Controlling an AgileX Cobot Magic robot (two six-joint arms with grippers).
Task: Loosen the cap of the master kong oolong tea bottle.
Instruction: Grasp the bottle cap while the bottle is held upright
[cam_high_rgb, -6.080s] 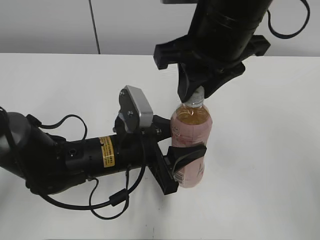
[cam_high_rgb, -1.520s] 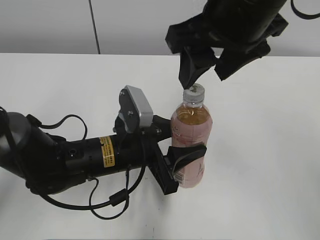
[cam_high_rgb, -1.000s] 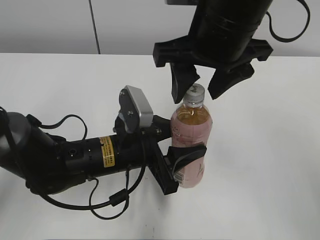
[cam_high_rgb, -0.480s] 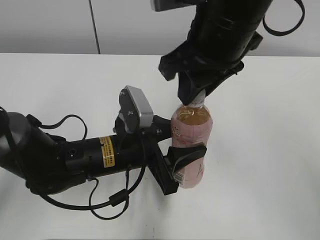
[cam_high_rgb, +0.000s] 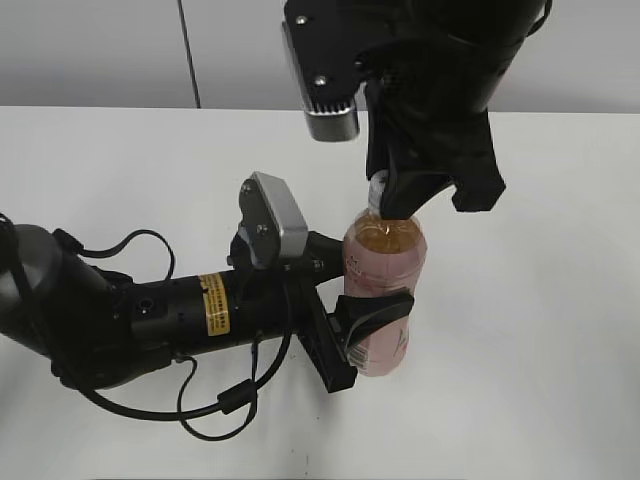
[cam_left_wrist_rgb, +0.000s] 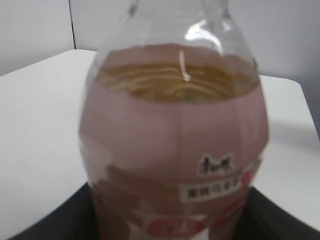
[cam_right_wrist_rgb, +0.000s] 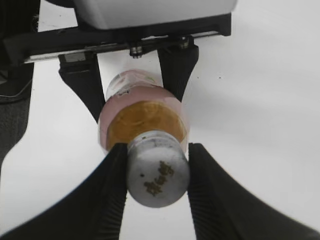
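Note:
The master kong oolong tea bottle (cam_high_rgb: 385, 265) stands upright on the white table, amber tea above a pale pink label. It fills the left wrist view (cam_left_wrist_rgb: 175, 150). My left gripper (cam_high_rgb: 370, 300) is shut on the bottle's body from the left side. My right gripper (cam_high_rgb: 385, 200) comes down from above and is shut on the cap (cam_right_wrist_rgb: 157, 170), a grey-white round cap with a small dark mark on top. In the right wrist view its two black fingers (cam_right_wrist_rgb: 156, 175) press on both sides of the cap. In the exterior view the cap is almost hidden by the fingers.
The white table (cam_high_rgb: 540, 330) spreads around the bottle. The left arm with its black cables (cam_high_rgb: 150, 320) lies across the table's left front. A grey wall with a dark seam (cam_high_rgb: 190, 55) stands behind.
My right gripper was open above the cap, then came down and shut on it. It has since rotated about the cap. The left gripper and bottle have not moved.

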